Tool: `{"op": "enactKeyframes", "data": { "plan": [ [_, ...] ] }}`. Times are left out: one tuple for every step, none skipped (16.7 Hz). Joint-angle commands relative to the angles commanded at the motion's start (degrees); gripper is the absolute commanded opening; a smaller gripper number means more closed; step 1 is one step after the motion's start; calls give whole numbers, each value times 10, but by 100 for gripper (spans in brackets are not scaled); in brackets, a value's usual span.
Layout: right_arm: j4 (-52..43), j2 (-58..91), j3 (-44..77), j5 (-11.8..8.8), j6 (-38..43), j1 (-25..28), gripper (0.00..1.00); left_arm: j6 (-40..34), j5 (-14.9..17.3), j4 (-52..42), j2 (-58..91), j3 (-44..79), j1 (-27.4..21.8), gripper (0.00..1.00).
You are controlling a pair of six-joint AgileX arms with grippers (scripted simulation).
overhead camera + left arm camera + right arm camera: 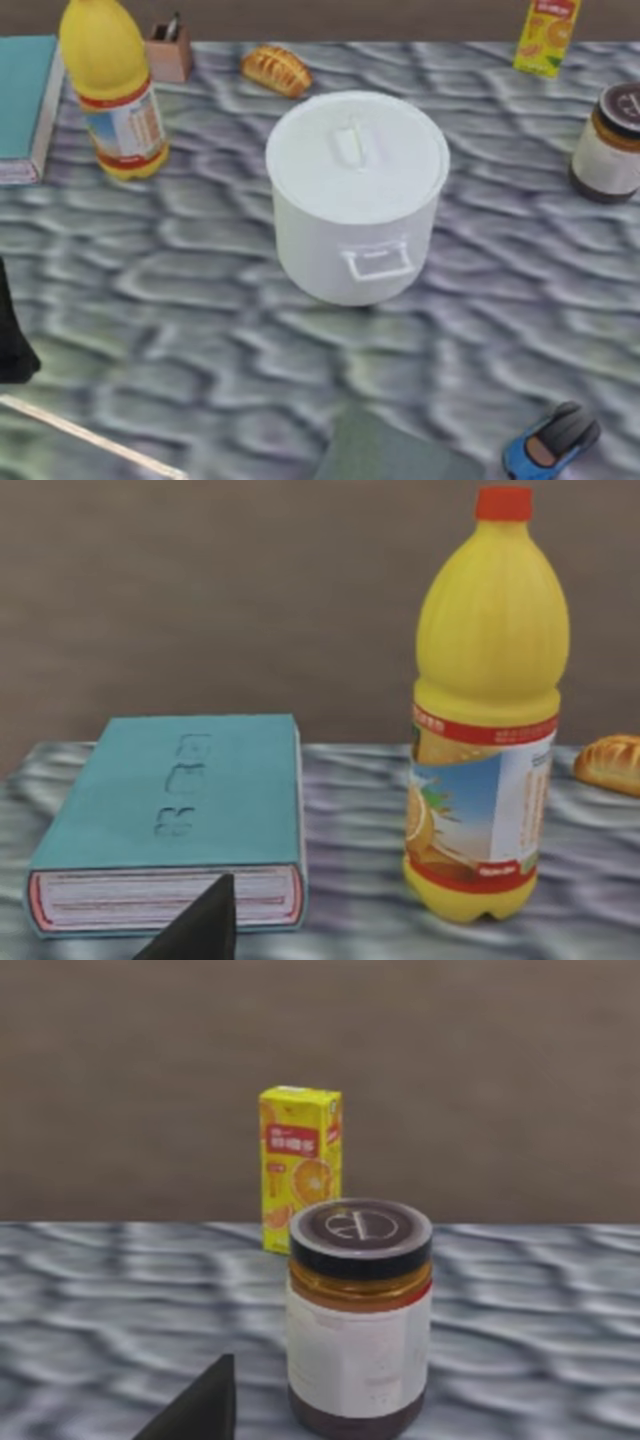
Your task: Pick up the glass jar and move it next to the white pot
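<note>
Top view has the white pot (357,195) sitting mid-counter with its lid on, and the glass jar (610,142) upright way over at the right edge, well apart from the pot. Juice carton (547,35) is behind the jar, yellow bottle (112,88) and teal book (25,100) are far left. Left arm (14,335) is just a dark bit at the left edge; can't tell either hand's state. Right wrist view looks straight at the jar (359,1315), nothing touching it.
</note>
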Motion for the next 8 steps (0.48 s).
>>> {"op": "enactKeyframes", "data": {
  "plan": [
    [0, 0, 0, 0, 0, 0, 100, 0, 0, 0, 0, 0, 0, 100],
    [0, 0, 0, 0, 0, 0, 100, 0, 0, 0, 0, 0, 0, 100],
    [-5, 5, 3, 0, -1, 0, 100, 0, 0, 0, 0, 0, 0, 100],
    [-15, 15, 9, 1, -3, -1, 100, 0, 0, 0, 0, 0, 0, 100],
    [-30, 31, 18, 2, -7, -2, 100, 0, 0, 0, 0, 0, 0, 100],
    [-51, 55, 33, 3, -12, -4, 100, 0, 0, 0, 0, 0, 0, 100],
    [-76, 83, 52, 4, -19, -6, 100, 0, 0, 0, 0, 0, 0, 100],
    [-103, 115, 74, 5, -27, -8, 100, 0, 0, 0, 0, 0, 0, 100]
  ]
}}
